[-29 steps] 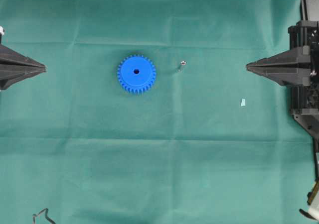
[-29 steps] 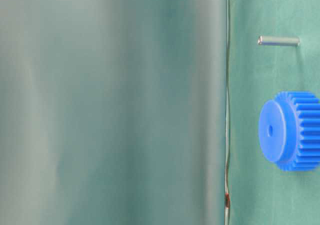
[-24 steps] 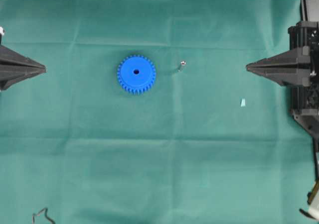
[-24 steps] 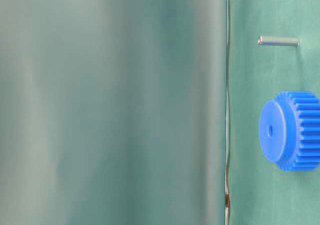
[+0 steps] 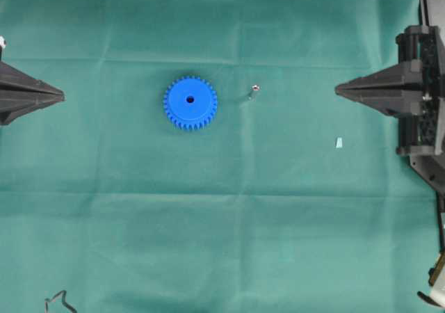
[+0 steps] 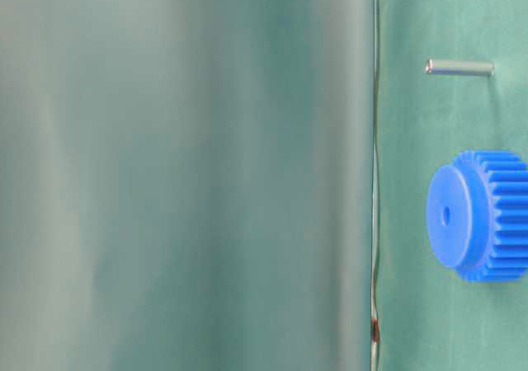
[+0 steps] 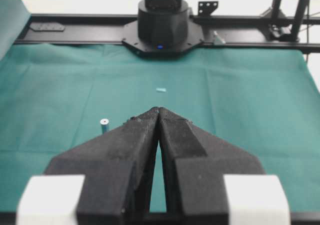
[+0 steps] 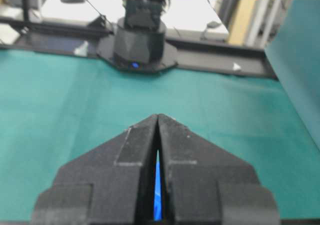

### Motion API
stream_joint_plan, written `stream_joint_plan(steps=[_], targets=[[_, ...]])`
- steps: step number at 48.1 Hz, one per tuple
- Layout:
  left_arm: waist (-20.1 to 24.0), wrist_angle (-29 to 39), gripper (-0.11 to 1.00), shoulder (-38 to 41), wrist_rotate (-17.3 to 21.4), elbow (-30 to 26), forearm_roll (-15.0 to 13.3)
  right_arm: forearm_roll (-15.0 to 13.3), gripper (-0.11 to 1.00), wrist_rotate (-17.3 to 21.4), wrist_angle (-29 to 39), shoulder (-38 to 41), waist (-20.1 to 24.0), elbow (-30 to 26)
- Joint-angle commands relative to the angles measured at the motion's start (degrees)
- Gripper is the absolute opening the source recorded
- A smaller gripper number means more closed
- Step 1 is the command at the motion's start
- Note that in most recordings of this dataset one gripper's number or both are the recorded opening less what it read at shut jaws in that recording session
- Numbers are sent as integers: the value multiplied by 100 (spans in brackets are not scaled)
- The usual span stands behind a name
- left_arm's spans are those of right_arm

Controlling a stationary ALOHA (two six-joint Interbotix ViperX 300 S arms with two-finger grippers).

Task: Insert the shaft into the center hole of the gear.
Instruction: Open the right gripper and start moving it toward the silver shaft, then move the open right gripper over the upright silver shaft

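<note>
A: What is on the far left?

B: The left hand, clenched with its fingers pressed to a point, grasping nothing, at the left edge of a green tabletop.

A: And moving right?

B: The gear lies flat, left of centre, well apart from that hand. Its hole faces up, dark and unfilled. Near its right stands the shaft, upright on the cloth, shiny end up, touching nothing else.

A: Further right?

B: A pale blue scrap, lower down. Then the right hand, also clenched to a point and grasping nothing, well apart from the shaft.
</note>
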Motion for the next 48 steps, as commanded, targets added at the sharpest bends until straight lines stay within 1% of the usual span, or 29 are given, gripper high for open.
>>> stream_joint_plan(steps=[1, 5, 8, 10, 14, 20, 22, 23, 29, 35, 41, 48], targets=[[9, -26, 0, 18, 0, -149, 18, 18, 3, 9, -18, 132, -62, -158], [0, -26, 0, 26, 0, -149, 18, 26, 4, 18, -35, 281, -88, -167], [9, -26, 0, 26, 9, -149, 18, 62, 12, 26, -97, 413, -105, -176], [9, -26, 0, 18, 9, -149, 18, 79, 21, 35, -158, 519, -123, -167], [9, -26, 0, 26, 9, -149, 18, 88, 46, 35, -299, 747, -176, -176], [9, -26, 0, 26, 9, -149, 18, 88, 83, 35, -510, 1239, -378, -176], [0, -26, 0, 35, 9, -149, 18, 88, 91, 35, -571, 1424, -448, -185], [0, -26, 0, 35, 0, -149, 18, 97, 94, 35, -606, 1529, -483, -193], [0, -26, 0, 70, 0, -141, 18, 158, 89, 35, -835, 2188, -686, -246], [0, -26, 0, 79, 9, -141, 18, 255, 89, 35, -1116, 2865, -844, -281], [9, -26, 0, 79, 9, -141, 18, 352, 89, 35, -1424, 3524, -853, -325], [9, 0, 0, 88, 18, -141, 26, 439, 88, 44, -1723, 4096, -853, -396]])
